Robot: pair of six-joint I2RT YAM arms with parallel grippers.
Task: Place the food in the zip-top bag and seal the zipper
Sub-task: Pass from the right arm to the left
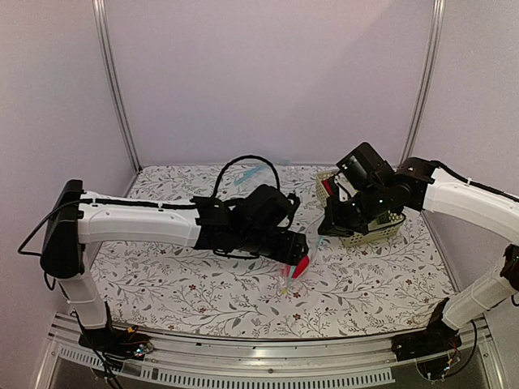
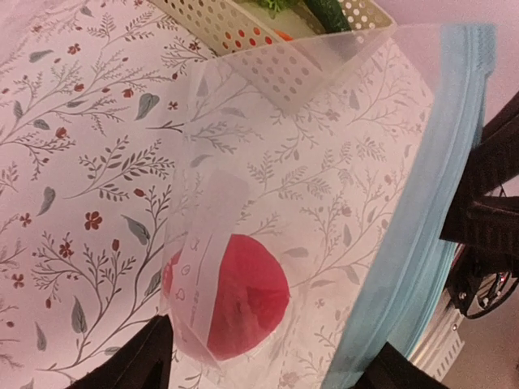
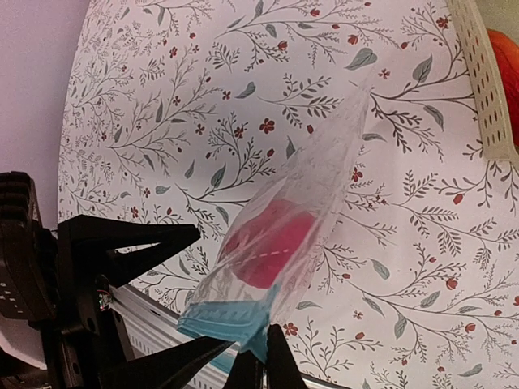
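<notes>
1. Small clear crinkly plastic zip-top bag is held over the floral-print tabletop between the two arms. Cannot tell whether its lower end touches the cloth
2. Right gripper is clenched on one corner of the thin light blue zipper strip
3. Round red toy fruit sits inside the bag, at the end away from the strip
4. Left gripper has its fingers spread, one on each side of the bag near the fruit, and grasps nothing as far as seen
5. Key relation: the orange-red oval piece and the long dark green cucumber lie in the cream perforated plastic basket, straight ahead of the left gripper and beyond the bag. The right arm is nearer the basket, just beside it, but is busy with the bag, which the left likely grips next
6. Bag's long axis runs from the right gripper diagonally toward the near left
7. Left arm reaches across from the left with its wrist at mid-table; right arm bends in low before the basket
</notes>
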